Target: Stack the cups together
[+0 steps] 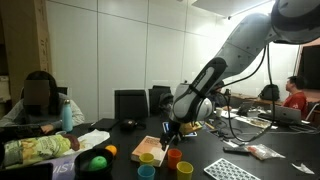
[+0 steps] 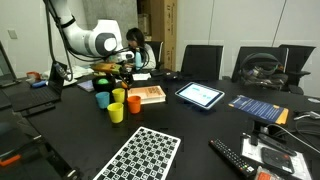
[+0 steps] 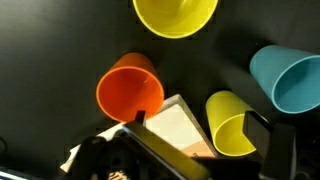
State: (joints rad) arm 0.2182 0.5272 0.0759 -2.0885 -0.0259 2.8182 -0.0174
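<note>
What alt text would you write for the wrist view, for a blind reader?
Four cups on a dark table, from above: yellow cup at top, orange cup in the middle, light blue cup at right, yellow-green cup beside a book corner. Dark fingers show at the bottom.

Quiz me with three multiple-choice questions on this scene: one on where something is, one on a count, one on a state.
1. The gripper hangs: A over the book, beside the cups; B inside a cup; C far from the cups.
2. Cups on the table: A two; B four; C six.
3. The cups are: A stacked; B tipped over; C upright and apart.
Answers: A, it hovers just above the book; B, yellow cup, orange cup, light blue cup and another yellow cup; C, each stands alone, mouth up.
</note>
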